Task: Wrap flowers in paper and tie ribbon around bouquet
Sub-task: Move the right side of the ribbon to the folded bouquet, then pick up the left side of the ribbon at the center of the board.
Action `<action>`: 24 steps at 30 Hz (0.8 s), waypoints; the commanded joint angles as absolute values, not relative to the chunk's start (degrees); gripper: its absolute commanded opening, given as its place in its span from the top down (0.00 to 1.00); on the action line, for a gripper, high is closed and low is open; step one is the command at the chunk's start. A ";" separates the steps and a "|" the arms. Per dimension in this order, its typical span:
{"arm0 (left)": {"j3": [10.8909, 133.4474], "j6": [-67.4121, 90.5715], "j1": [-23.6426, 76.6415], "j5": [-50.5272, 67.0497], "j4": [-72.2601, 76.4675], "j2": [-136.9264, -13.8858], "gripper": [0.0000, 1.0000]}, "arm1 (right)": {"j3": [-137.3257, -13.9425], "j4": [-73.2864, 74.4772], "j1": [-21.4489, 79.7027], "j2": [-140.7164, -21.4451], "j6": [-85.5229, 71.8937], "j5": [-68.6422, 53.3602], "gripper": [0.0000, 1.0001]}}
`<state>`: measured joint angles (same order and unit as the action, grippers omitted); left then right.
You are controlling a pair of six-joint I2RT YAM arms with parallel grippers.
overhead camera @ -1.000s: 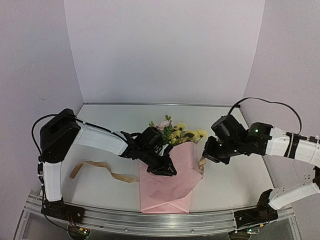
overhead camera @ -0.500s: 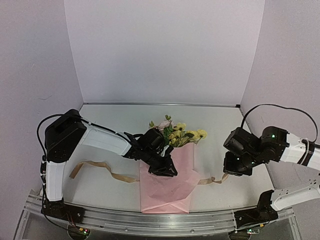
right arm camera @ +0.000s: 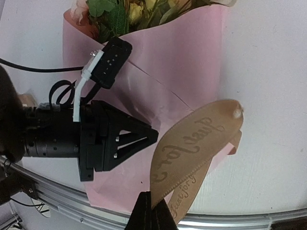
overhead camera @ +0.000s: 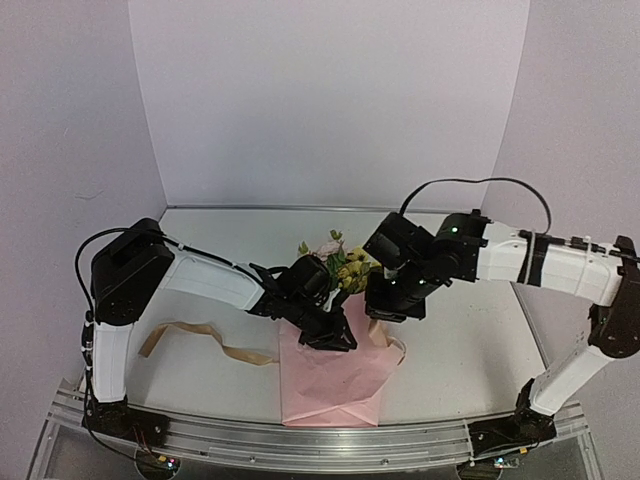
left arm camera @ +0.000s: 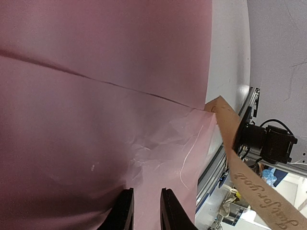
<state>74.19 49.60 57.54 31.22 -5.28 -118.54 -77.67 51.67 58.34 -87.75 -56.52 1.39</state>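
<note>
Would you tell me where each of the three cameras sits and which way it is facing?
Top external: above and behind the arm bases, looking down at the table; both arms show.
Left wrist: on the left arm, close against the paper; left gripper at the bottom edge.
Right wrist: above the paper, looking down; right gripper pinching the ribbon, left gripper alongside.
Shared: both wrist views show paper and ribbon.

The bouquet (overhead camera: 335,375) lies on the counter (overhead camera: 470,350), flowers (overhead camera: 345,265) at the back. My left pincer (overhead camera: 335,340) sits on it, my right pincer (overhead camera: 387,312) just right. Ribbon (overhead camera: 205,333) trails left.
</note>
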 commanded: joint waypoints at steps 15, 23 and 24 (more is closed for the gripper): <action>54.74 57.05 50.65 17.19 -5.03 -92.03 0.69 | -75.20 26.17 54.22 -102.15 -61.75 -4.79 1.00; 34.32 74.81 39.01 -5.33 -26.73 -62.43 0.54 | -78.53 26.43 56.66 -105.01 -58.79 -1.53 1.00; 33.08 76.54 38.05 -7.73 -29.97 -59.31 0.52 | -78.93 26.46 57.01 -105.24 -58.14 -1.10 1.00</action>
<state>38.91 65.70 40.74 7.20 -14.18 -70.22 -75.31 27.86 55.40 -103.91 -60.28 -4.26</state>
